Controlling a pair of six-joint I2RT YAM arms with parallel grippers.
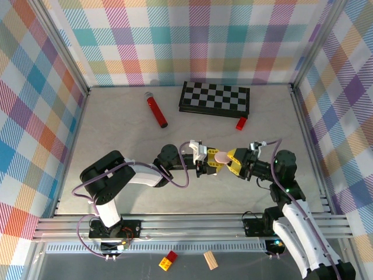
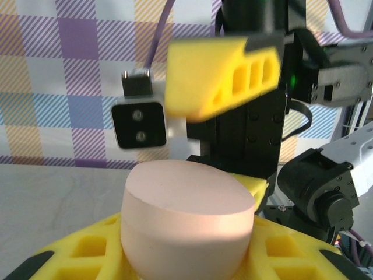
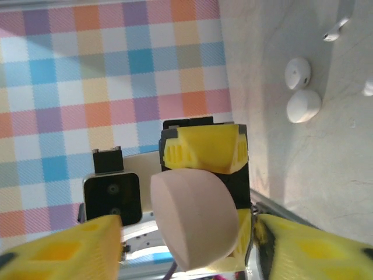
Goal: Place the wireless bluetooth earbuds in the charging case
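Charging case (image 2: 186,221), pinkish oval, closed: held above the worktop (image 1: 116,128) where my two arms meet.
Left gripper (image 1: 217,158): yellow fingers (image 2: 70,259) closed onto the case from both sides, holding it clear of the surface. Right gripper (image 3: 189,233): jaws spread wide, one finger on each side of the case, neither touching it; nothing held. Earbuds: one white stemmed earbud (image 3: 335,32) lies on the worktop, seen from my right wrist, near two round white pieces (image 3: 303,106) that sit just beside each other; whether those are earbuds I cannot tell. Also on the worktop, well apart toward the far wall: folded chessboard (image 1: 214,98), red cylinder (image 1: 156,109), small red block (image 1: 241,123).
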